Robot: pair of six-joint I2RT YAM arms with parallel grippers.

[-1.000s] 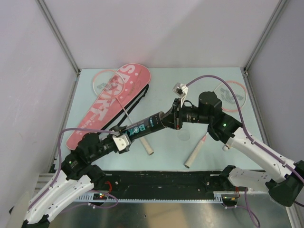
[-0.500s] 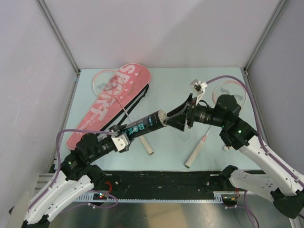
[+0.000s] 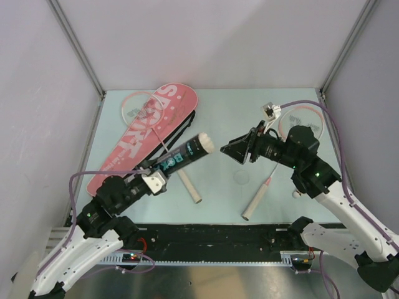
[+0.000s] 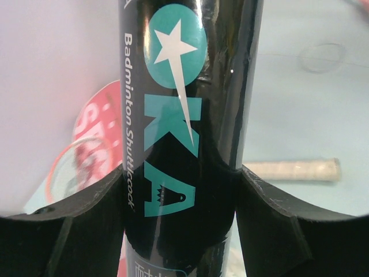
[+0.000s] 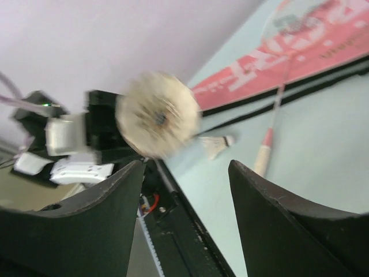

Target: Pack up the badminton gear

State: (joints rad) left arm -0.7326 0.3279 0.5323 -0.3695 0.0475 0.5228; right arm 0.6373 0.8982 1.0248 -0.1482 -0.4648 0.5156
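Black tube [image 3: 181, 157] is being clamped by left gripper [image 3: 154, 177], shuttlecock [image 3: 204, 142] seemingly loaded at its mouth; right gripper [image 3: 230, 151] is being held wide, empty. Rackets [image 3: 255, 202], case [image 3: 134, 146] are being left unpacked on table [image 3: 224, 112].

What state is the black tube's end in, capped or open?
Open: white shuttlecock feathers show at the black tube's uncapped mouth.

L arm [image 3: 62, 261], R arm [image 3: 350, 208]: white shells, black joints, purple cables [image 3: 305, 103], black fingers [image 5: 75, 231]
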